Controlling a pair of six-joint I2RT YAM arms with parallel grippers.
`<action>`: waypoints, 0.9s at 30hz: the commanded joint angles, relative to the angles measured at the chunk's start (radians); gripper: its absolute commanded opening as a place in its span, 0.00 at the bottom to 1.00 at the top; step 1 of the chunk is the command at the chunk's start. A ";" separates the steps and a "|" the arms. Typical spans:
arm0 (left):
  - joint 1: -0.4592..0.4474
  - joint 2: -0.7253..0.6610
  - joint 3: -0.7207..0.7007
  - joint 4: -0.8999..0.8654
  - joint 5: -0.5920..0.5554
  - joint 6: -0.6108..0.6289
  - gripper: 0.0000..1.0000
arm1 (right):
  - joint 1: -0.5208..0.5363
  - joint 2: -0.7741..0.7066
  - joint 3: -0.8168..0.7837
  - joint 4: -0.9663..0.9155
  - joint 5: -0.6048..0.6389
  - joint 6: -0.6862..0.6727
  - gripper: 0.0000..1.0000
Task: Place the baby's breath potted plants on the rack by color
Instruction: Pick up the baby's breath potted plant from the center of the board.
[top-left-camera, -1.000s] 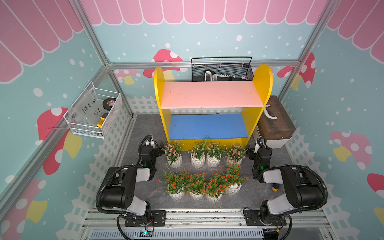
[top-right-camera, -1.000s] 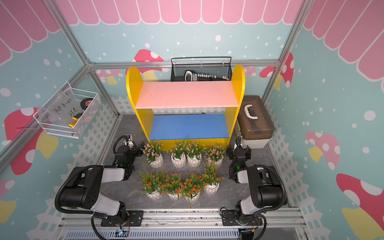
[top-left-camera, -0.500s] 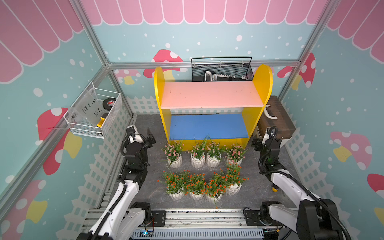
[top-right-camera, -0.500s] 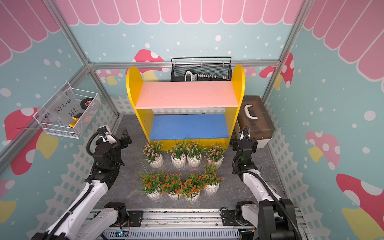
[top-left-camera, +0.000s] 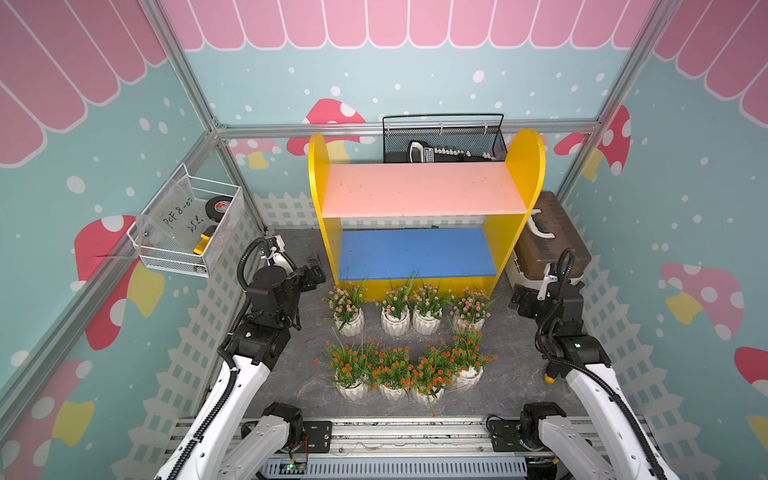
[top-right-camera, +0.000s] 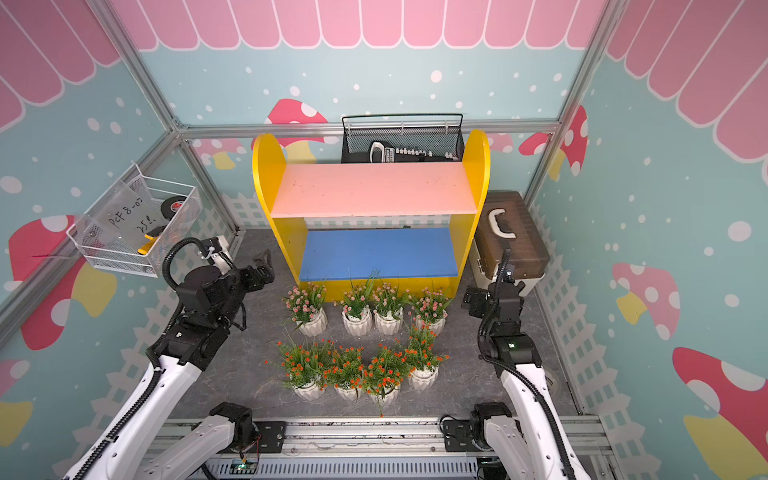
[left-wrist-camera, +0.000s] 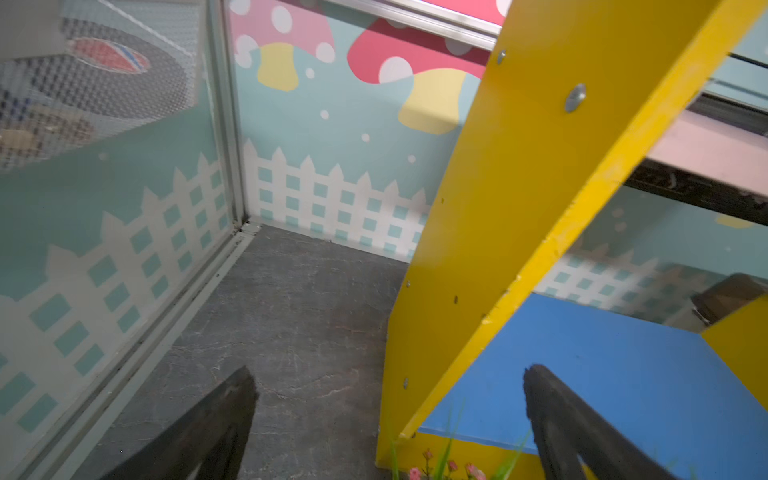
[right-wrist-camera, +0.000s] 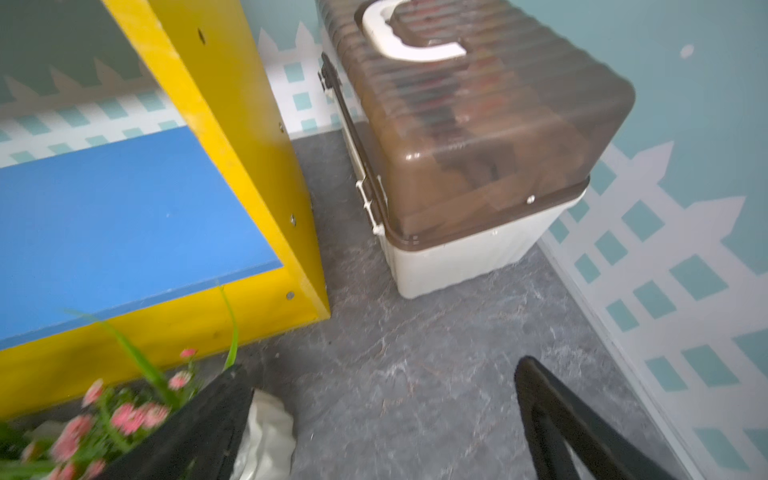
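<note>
Several pink-flowered baby's breath potted plants (top-left-camera: 349, 307) stand in a row on the floor before the rack (top-left-camera: 322, 199). A row of orange-red ones (top-left-camera: 351, 374) stands nearer the front. The rack's pink board (top-right-camera: 370, 189) and blue board (top-right-camera: 378, 253) are bare. My left gripper (top-left-camera: 313, 270) hangs open beside the rack's left panel (left-wrist-camera: 498, 208), with nothing between its fingers (left-wrist-camera: 232, 407). My right gripper (top-left-camera: 521, 301) is open too, just right of the rightmost pink plant (right-wrist-camera: 124, 415), whose white pot (right-wrist-camera: 266, 436) shows beside one finger.
A brown-lidded box (top-left-camera: 548, 241) sits right of the rack, close behind my right gripper. A black wire basket (top-left-camera: 444, 139) hangs behind the rack and a white wire basket (top-left-camera: 187, 228) on the left wall. A small yellow-tipped thing (top-left-camera: 550, 377) lies by the right arm.
Both arms have unfolded from a low tucked pose and risen. The grippers have moved up. The plants have not moved.
</note>
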 joint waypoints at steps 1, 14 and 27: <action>-0.049 0.008 0.062 -0.120 0.050 -0.029 0.99 | 0.007 -0.009 0.047 -0.271 -0.101 0.067 0.93; -0.286 0.016 0.101 -0.176 -0.064 0.051 0.99 | 0.024 -0.207 -0.109 -0.438 -0.276 0.315 0.81; -0.298 0.008 0.099 -0.165 -0.052 0.051 0.99 | 0.086 -0.299 -0.200 -0.592 -0.288 0.349 0.62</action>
